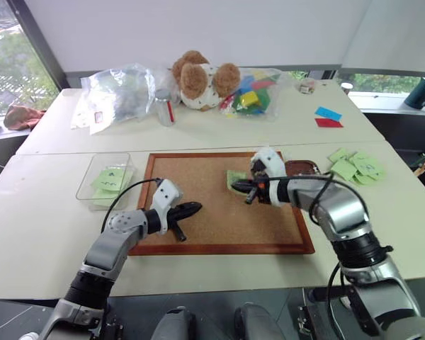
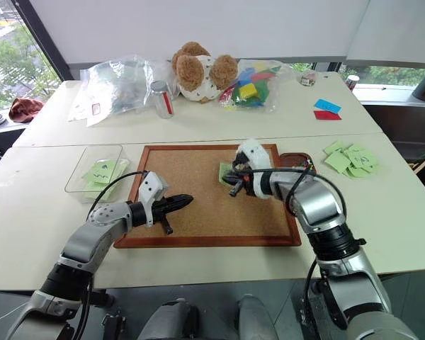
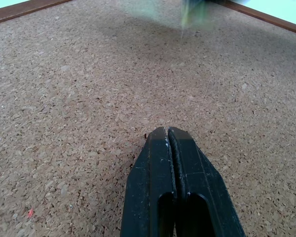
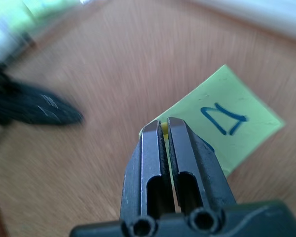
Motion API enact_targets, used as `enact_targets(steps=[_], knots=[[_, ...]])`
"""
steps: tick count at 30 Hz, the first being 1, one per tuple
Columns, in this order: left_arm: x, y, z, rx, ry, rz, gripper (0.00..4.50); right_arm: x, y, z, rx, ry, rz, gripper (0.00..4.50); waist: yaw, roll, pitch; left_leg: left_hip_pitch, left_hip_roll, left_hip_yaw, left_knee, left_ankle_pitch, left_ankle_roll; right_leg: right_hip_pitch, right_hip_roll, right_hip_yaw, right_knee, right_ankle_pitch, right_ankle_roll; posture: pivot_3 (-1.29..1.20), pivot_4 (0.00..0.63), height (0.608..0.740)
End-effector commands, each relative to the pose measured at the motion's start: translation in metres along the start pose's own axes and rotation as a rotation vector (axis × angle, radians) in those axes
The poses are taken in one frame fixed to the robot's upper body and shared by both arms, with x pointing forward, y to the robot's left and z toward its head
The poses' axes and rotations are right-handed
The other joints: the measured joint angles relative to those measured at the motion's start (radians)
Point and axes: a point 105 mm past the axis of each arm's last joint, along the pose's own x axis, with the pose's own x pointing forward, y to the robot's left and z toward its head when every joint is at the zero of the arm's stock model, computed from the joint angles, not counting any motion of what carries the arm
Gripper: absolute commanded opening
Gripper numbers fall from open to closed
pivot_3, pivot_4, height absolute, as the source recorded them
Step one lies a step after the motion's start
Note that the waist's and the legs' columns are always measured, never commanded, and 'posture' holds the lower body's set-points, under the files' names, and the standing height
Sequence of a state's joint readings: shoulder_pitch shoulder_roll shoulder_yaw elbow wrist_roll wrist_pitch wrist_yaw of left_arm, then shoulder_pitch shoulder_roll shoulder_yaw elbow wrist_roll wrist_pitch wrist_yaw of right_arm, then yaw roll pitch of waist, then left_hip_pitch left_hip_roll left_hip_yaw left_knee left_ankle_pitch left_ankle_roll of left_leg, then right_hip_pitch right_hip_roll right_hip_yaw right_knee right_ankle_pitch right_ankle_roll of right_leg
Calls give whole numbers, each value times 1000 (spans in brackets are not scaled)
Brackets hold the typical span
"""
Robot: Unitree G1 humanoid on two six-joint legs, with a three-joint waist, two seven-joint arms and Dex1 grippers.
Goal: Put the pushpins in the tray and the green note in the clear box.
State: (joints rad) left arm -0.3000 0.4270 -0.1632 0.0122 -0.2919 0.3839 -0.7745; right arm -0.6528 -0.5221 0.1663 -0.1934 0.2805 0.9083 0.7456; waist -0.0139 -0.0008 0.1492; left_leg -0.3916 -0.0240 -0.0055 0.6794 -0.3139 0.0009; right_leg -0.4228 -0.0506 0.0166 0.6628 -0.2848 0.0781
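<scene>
My right gripper (image 4: 163, 124) is shut on a small yellow pushpin (image 4: 164, 131) pinched at its tips. It carries the green note (image 4: 232, 113), which bears a dark drawn triangle and hangs from the pin above the corkboard (image 1: 219, 212). The same gripper (image 1: 248, 193) sits just left of the dark reddish tray (image 1: 302, 168) at the board's right edge. My left gripper (image 3: 167, 131) is shut on nothing, low over bare cork near the board's left side (image 1: 195, 208). The clear box (image 1: 85, 185) stands left of the board and holds green notes.
A heap of green notes (image 1: 355, 166) lies right of the tray. On the far table are a teddy bear (image 1: 200, 78), plastic bags (image 1: 117, 92), a jar (image 1: 165, 108), and blue and red notes (image 1: 328, 117).
</scene>
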Motion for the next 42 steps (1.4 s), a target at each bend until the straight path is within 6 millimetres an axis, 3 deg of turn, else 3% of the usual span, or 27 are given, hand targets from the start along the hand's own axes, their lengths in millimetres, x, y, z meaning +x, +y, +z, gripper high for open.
enact_targets(steps=[1,5,8,15,16,21,24,33,42], knots=[[-2,1,-34,-70,119,19,16,-12,3,20,-47,-57,7,80,0,0,0,0,0,0,0,0,0,1,0,0,0,0,0,0,150,740],[-2,7,-21,-117,70,25,16,-20,6,25,-82,-62,22,80,1,0,0,1,0,0,0,0,0,1,0,0,0,0,0,0,150,740],[-3,16,5,-194,-25,23,864,-24,9,28,-109,-63,41,0,2,-1,0,0,0,0,0,0,0,1,0,0,0,0,0,0,150,740],[-7,22,67,-394,-231,-60,4332,-29,19,30,-177,-55,87,0,2,-2,1,-3,0,0,1,0,0,-2,0,-1,0,0,0,0,150,740],[-6,23,77,-450,-272,-78,4471,-29,21,30,-188,-53,95,0,4,-2,1,-4,0,-1,1,0,0,-3,0,-1,0,0,0,0,150,740],[5,20,107,-666,-372,-155,4471,-26,32,28,-268,-36,151,0,3,-4,2,-6,-1,-1,3,0,0,-4,0,-1,-1,0,0,0,150,740],[13,16,111,-743,-369,-167,4471,-25,37,28,-290,-39,183,0,3,-4,2,-6,-1,-1,3,0,0,-4,0,-1,-1,0,0,0,150,740],[35,-5,98,-799,-220,-193,4471,-19,51,32,-331,-52,249,0,3,-4,2,-6,-1,-1,3,4,-7,-4,1,-1,-1,0,0,0,150,740],[38,-16,86,-839,-134,-213,4471,-18,53,32,-338,-56,254,0,4,-4,2,-6,-1,-1,3,4,-7,-4,1,-1,-1,0,0,0,150,740]])
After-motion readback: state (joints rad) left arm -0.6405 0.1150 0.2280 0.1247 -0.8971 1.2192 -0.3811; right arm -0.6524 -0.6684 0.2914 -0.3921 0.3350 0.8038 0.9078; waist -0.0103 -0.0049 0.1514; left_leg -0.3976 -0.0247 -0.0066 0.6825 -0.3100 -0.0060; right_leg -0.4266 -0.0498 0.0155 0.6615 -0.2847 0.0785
